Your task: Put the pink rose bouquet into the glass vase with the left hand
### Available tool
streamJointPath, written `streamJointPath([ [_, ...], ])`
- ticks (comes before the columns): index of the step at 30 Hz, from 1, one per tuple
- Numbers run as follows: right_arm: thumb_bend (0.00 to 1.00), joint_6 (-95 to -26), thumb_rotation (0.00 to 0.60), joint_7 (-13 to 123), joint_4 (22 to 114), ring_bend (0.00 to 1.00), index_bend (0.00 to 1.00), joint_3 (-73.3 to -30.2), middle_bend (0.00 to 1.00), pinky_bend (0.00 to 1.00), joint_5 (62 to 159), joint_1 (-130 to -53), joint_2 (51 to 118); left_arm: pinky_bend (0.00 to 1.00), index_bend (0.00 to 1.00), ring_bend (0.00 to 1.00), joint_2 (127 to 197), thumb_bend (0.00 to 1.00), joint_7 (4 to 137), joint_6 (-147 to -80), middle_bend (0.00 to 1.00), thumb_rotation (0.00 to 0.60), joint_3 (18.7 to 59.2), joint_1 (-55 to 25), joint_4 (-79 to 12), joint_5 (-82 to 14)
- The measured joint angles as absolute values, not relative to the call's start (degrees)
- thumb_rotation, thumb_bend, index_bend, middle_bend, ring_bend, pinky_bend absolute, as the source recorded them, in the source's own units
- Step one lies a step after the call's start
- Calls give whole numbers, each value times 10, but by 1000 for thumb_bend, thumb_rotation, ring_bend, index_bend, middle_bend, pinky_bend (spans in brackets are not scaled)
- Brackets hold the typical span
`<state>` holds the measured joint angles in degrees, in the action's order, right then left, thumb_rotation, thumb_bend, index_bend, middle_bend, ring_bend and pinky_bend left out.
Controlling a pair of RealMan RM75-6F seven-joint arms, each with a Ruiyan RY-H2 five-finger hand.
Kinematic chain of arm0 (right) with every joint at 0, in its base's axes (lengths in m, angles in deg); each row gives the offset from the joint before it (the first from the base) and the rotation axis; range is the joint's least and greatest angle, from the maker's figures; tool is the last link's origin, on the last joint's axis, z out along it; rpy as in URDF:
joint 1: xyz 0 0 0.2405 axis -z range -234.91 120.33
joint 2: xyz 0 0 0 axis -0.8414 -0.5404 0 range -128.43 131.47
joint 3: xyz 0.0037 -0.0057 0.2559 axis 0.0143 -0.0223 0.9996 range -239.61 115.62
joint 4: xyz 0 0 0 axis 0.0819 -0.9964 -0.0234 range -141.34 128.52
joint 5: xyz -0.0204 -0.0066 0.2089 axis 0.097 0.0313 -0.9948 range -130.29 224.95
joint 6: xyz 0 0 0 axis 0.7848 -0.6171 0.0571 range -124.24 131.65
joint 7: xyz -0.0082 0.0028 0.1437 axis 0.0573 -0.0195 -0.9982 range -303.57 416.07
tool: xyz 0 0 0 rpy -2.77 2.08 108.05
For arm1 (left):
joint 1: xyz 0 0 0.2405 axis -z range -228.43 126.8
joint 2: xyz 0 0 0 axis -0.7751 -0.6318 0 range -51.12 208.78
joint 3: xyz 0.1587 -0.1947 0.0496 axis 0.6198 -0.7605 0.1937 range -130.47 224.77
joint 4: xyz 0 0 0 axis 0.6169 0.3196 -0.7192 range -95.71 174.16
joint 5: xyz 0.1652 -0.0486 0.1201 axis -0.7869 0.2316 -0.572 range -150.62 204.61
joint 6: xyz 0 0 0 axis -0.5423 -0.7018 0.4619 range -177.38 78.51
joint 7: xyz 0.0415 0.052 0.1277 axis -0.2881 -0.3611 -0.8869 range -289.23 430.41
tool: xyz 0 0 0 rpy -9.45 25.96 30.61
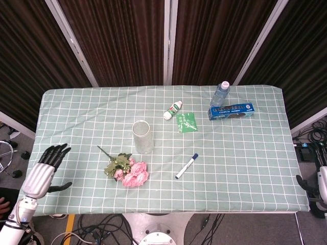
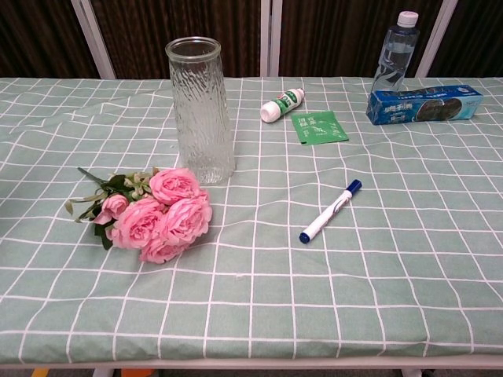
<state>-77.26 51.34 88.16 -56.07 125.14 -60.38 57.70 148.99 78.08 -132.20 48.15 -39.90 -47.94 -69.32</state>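
Note:
The pink rose bouquet lies flat on the green checked cloth, its green stem pointing to the upper left. Just behind it to the right the empty ribbed glass vase stands upright. My left hand hovers over the table's near left corner, fingers spread and holding nothing, well to the left of the bouquet. Only the edge of my right hand shows past the table's right side, also holding nothing. Neither hand appears in the chest view.
A blue-capped marker lies right of the bouquet. Further back are a small white bottle, a green sachet, a blue box and a water bottle. Cables trail on the floor below the front edge.

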Motion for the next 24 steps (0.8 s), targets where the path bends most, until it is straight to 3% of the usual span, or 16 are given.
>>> streamJointPath([
  [9,194,-764,600,517,887,0,0,-560,0,0,1247,-607,574,19,0,0,1505,0,779,-1278,0,600,491,-354,-496,-732],
  [24,195,-749,600,532,905,0,0,-561,0,0,1236,-612,569,17,0,0,1522,0,780,-1150,0,600,490,-255,-540,-735],
])
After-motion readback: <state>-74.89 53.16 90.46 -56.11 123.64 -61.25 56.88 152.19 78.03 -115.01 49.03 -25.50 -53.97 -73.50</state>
